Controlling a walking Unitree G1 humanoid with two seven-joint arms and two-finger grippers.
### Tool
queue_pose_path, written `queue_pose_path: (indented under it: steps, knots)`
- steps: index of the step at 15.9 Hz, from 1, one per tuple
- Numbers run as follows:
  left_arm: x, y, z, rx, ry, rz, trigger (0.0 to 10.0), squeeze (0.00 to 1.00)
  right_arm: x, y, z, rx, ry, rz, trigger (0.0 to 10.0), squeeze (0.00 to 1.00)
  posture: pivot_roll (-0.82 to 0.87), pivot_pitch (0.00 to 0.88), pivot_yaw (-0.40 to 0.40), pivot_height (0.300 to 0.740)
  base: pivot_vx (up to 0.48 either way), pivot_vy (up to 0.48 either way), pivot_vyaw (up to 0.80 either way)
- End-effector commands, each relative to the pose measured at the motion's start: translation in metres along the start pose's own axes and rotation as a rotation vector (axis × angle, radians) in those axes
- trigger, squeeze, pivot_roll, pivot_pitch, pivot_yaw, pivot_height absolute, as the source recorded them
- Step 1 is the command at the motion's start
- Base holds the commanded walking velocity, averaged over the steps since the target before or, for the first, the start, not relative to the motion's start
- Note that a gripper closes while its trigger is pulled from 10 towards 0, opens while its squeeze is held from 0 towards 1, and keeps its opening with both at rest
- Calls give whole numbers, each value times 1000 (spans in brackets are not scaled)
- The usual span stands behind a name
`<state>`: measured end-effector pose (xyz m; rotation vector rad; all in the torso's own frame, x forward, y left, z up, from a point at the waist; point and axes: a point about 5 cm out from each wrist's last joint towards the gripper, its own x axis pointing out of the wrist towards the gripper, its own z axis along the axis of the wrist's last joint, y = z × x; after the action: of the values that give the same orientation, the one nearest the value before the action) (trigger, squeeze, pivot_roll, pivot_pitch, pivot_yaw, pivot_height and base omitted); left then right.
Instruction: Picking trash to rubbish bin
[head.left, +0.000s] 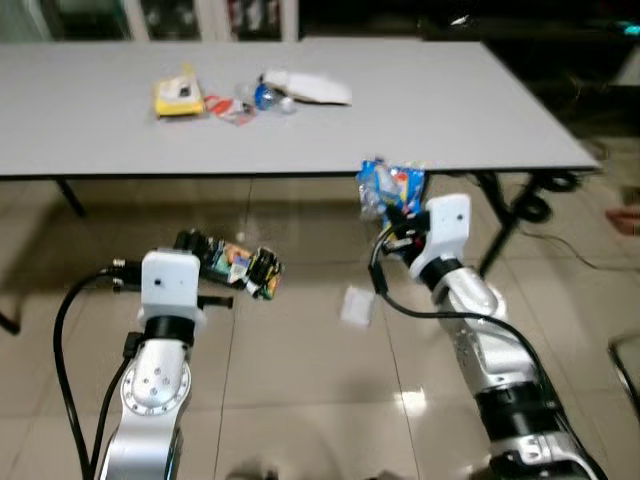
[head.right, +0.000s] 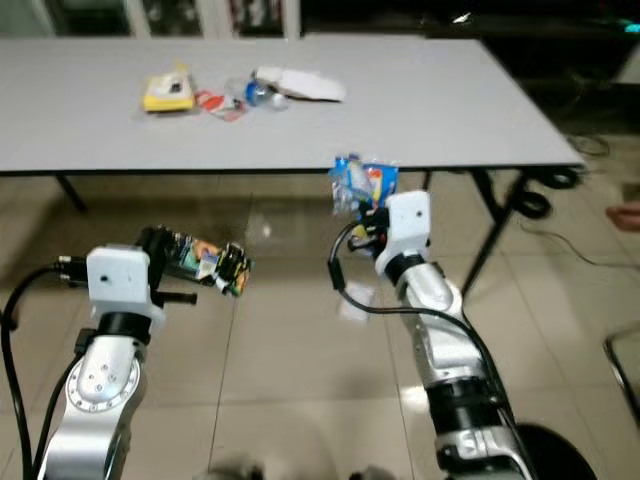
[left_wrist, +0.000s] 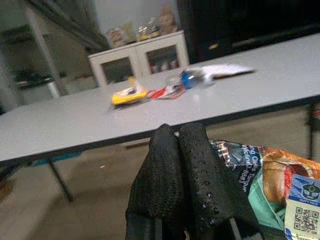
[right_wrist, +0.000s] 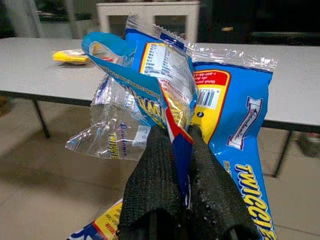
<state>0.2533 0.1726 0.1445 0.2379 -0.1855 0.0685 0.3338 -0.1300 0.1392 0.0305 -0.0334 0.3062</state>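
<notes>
The blue wrapper is pinched upright between the right gripper's fingers, just off the tabletop's near edge. The dark snack packet lies sideways, clamped in the left gripper. More trash sits around the tabletop's middle; no bin can be made out, so both loads likely need carrying elsewhere.

Looks like an office or meeting room: long grey counter on black folding legs, glossy beige tiled floor, white glass-door cabinet with small figurines on top, and cables trailing past the far leg.
</notes>
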Motion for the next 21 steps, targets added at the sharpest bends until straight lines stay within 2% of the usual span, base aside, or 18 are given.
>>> queue_pose_path:
  steps: [1,4,14,21]
  knots:
    - [-1,3,-5,-3,29,-1,10000,0,2,3,3,-10,-5,10,10000,0,-39,111,-18,740,0,0,0]
    - [1,6,-5,-8,27,-9,10000,0,2,3,2,-10,-2,7,10000,0,-42,109,-15,740,0,0,-375]
    - [4,7,-6,-22,35,-16,10000,0,1,3,0,-12,5,5,10000,0,-45,108,-13,740,0,0,-790]
    - [9,15,-13,-46,65,24,10000,0,1,3,1,-14,7,8,10000,0,-52,115,-13,740,0,0,-798]
